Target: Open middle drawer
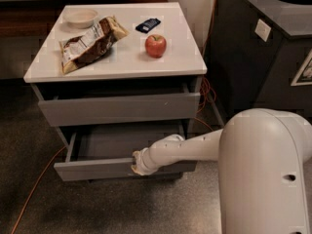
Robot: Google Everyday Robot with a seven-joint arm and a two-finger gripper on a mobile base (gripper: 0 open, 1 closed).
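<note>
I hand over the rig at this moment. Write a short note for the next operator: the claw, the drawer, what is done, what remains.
Claw: at the top edge of the middle drawer's front, right of its centre. Whether it grips the edge cannot be seen.
Middle drawer: pulled well out of the cabinet, with its grey inside showing.
Done: the drawer is open.
Left: probably only to pull a little further if full opening is wanted, then let go and draw the arm back.

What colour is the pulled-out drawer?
The middle drawer is grey, clearest in the camera view; the gripper sits at its front.
</note>
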